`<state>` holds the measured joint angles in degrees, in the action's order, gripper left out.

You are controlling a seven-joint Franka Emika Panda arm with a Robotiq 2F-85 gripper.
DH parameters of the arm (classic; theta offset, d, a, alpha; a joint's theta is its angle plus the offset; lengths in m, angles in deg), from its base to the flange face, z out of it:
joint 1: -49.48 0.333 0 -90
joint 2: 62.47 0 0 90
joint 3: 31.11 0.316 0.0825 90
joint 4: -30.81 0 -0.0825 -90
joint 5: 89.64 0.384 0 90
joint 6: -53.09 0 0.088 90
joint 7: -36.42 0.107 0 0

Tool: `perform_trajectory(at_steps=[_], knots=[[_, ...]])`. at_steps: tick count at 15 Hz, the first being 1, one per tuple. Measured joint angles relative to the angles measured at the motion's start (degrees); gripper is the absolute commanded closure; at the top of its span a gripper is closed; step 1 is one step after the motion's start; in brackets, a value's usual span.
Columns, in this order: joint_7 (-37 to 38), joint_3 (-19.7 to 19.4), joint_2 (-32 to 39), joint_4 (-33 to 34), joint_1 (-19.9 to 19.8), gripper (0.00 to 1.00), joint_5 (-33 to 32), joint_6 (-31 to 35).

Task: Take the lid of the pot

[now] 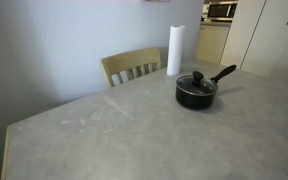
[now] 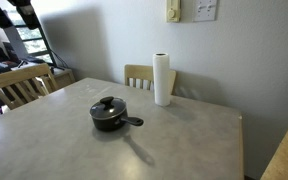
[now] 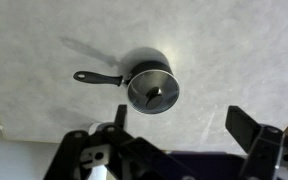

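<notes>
Looming dark along the bottom of the wrist view and hovering high over the tabletop: the Robotiq gripper [image 3: 179,122], jaws standing wide apart and clasping nothing. Looking down past the fingers [image 3: 246,128] onto the black saucepan [image 3: 144,62], sitting closed under its glass lid [image 3: 141,90], with the small black knob [image 3: 152,97] showing at the centre and the long handle [image 3: 96,77] sticking out sideways.

Sitting well in from every edge of the table [image 1: 84,135] in both exterior views, yet lying nearer the far edge, close to the white paper towel roll [image 1: 174,48] and the wooden chair [image 1: 132,66] tucked against that edge. Standing apart from the roll, not touching it.

Judging the step in hand as the approach: being well above, and not yet lined up, with the knob lying up-frame of the gap between the jaws rather than inside it.

Doing it well probably meaning:
- Sliding across until centred over the knob, keeping the jaws spread.
- Sinking straight down to be straddling the knob, one pad on each side, stopping short of the glass.
- Closing only on the knob, never on the metal rim, the disc likely being slick and too wide.
- Lifting vertically and slowly, guarding against dragging the light saucepan along or tipping the lid against the rim.
- Keeping clear of the handle and giving the tall roll a wide berth.
</notes>
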<state>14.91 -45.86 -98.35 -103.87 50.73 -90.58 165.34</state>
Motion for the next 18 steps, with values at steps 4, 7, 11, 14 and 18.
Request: perform_trajectory(at_steps=[4, 7, 11, 14, 18], knots=[[0.0, 0.06, 0.0, 0.0, -0.03, 0.0, 0.0, 0.0], [-0.27, -0.08, 0.42, -0.01, -0.01, 0.0, 0.33, 0.33], [-6.1, -2.07, 5.52, 1.76, 0.71, 0.0, 2.37, 0.97], [-13.44, -3.31, 13.47, 5.43, 2.17, 0.0, 5.25, 0.93], [-19.4, -1.0, 24.39, 9.84, 3.72, 0.0, 11.22, 0.26]])
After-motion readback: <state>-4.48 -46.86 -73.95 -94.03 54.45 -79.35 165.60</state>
